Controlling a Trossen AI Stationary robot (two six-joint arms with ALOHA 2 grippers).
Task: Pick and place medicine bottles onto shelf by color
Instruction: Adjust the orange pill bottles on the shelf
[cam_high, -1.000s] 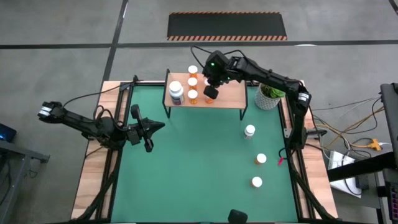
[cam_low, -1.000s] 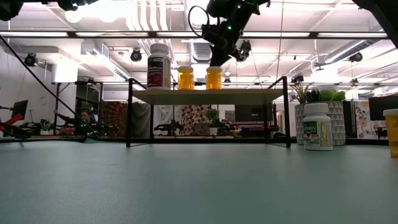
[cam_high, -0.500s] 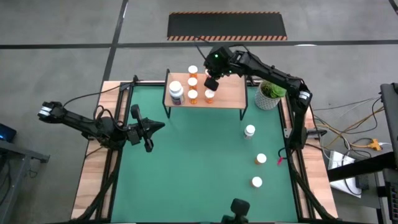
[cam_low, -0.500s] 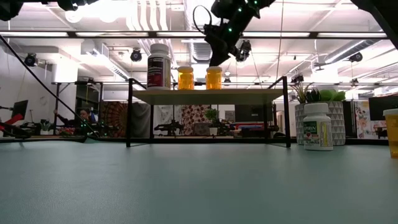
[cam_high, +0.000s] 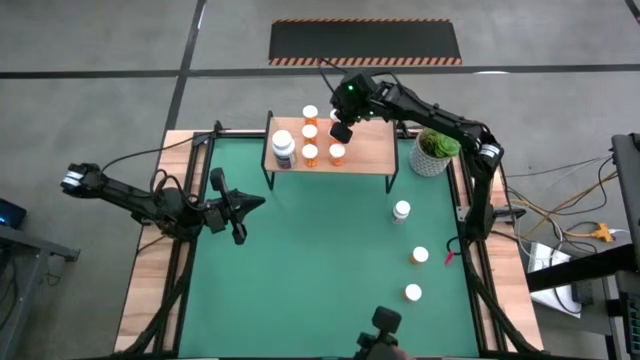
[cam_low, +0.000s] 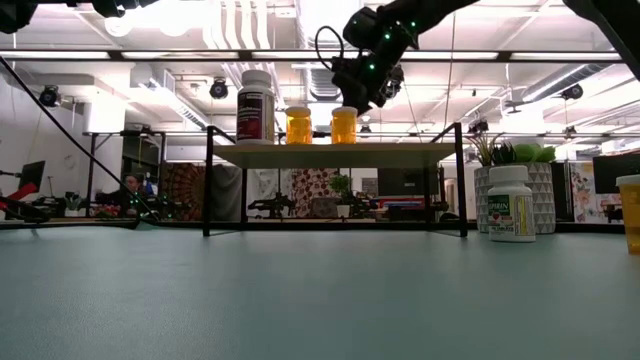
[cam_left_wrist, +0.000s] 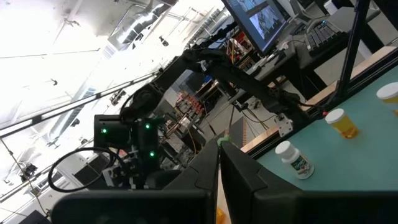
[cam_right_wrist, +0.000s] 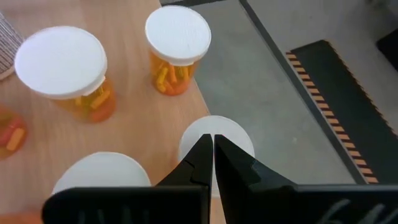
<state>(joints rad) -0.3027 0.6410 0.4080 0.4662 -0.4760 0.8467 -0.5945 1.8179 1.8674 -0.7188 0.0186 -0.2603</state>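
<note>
The shelf (cam_high: 365, 150), a light-wood board on thin black legs, stands at the far edge of the desk (cam_high: 300, 260). On its left part sit the medicine bottles already placed: a larger white-and-dark bottle (cam_high: 283, 146) nearest the shelf's left end, and a cluster of orange bottles (cam_high: 310, 153) with white caps beside it. In the low view the large bottle and two orange ones stand upright in a row on the board.

The right claw (cam_high: 341, 131) hangs just above the orange cluster, near the shelf's back edge. In the right wrist view its two dark fingers (cam_right_wrist: 200, 163) are pressed together and hold nothing; white caps lie close below them, one directly under the tips and apart from them.

Three bottles wait on the green mat by the desk's right edge: a white bottle (cam_high: 401, 210) closest to the shelf, an orange-bodied bottle (cam_high: 419, 255) nearer the front, and one more white-capped bottle (cam_high: 413, 292) nearer still. A potted plant (cam_high: 433, 153) stands beside the shelf's right end.

The step in hand appears to be leaving the shelf for the next bottle. Done well, the right claw would rise straight up before swinging over, so it clips no cap, pass clear of the plant, then spread its fingers above the chosen bottle.

The left claw (cam_high: 238, 208) waits over the desk's left side, fingers pressed together.
</note>
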